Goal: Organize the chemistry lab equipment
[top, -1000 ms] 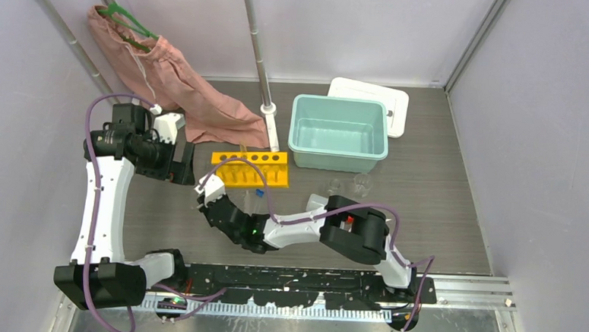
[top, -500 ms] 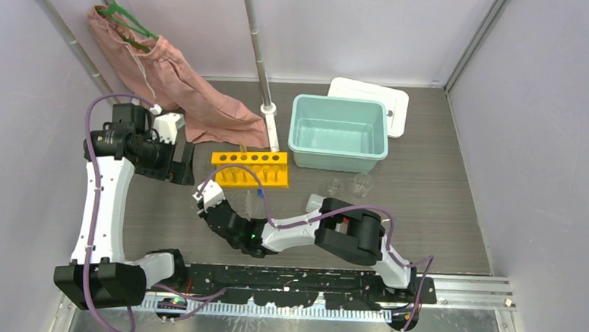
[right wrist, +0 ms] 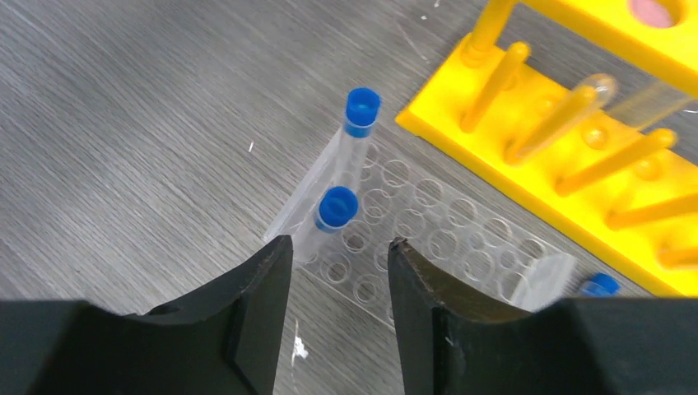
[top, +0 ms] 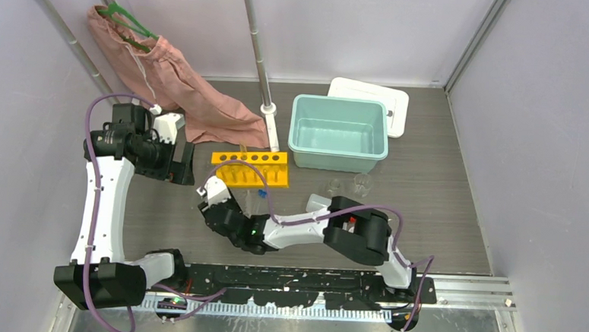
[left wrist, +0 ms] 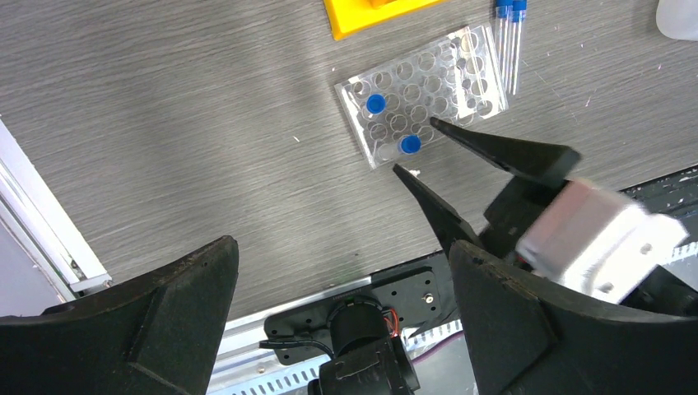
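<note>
A clear well tray [right wrist: 428, 239] lies on the table in front of the yellow tube rack [right wrist: 593, 123]. Two blue-capped tubes stand in its near-left corner, one [right wrist: 336, 207] just ahead of my right fingertips, the other [right wrist: 360, 111] behind it. My right gripper [right wrist: 339, 247] hovers over the tray's edge, open, with nothing between its fingers. In the left wrist view the tray [left wrist: 424, 103] shows both blue caps, and two more tubes [left wrist: 508, 37] lie beside it. My left gripper [left wrist: 342, 247] is open and empty, raised at the left [top: 181, 164].
Two clear beakers [top: 350, 186] stand right of the rack [top: 249, 167]. Behind them are a teal bin [top: 337, 159] and its white lid [top: 394, 103]. A pink garment [top: 181, 84] hangs from a rail at back left, with a pole [top: 262, 73] beside it.
My right wrist has shifted slightly toward the yellow rack. The left arm has not moved.
</note>
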Robot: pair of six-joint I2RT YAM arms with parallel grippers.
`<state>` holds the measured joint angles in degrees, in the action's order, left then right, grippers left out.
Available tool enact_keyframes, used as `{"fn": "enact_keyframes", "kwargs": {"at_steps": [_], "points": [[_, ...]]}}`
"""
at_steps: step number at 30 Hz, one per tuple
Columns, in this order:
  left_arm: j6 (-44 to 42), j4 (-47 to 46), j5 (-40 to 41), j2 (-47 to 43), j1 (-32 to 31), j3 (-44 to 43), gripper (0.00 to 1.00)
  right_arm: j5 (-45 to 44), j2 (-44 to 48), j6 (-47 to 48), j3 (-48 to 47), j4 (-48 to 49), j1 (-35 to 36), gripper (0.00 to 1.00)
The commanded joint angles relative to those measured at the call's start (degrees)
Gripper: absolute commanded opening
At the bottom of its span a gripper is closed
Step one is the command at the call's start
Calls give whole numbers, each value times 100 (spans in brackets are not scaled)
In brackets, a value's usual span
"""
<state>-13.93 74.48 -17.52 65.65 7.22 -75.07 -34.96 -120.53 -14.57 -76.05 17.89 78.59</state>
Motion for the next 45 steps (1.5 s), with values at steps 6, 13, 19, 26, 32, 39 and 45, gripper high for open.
{"fn": "enact_keyframes", "kwargs": {"at_steps": [6, 13, 19, 26, 32, 39, 45], "points": [[-38, 50, -51, -120, 12, -305, 99, -674, 1555, -1667, -349, -2079, -104, 57], [28, 86, -133, -75, 8, -367, 99, -426, 1875, -3416, -6, -3395, -742, 52], [17, 114, -136, -89, 12, -377, 99, 238, 1728, -4241, 326, -3527, -1334, 45], [-39, 168, -116, -109, 8, -404, 99, 511, 1280, -4421, 237, -3485, -1587, 44], [-44, 166, -111, -101, 14, -396, 99, 563, 962, -4492, 183, -3462, -1609, 43], [-57, 158, -109, -86, 8, -389, 99, 551, 812, -4627, 260, -3482, -1609, 36], [-61, 150, -118, -87, 7, -391, 99, 550, 816, -4712, 380, -3503, -1599, 29]]}}
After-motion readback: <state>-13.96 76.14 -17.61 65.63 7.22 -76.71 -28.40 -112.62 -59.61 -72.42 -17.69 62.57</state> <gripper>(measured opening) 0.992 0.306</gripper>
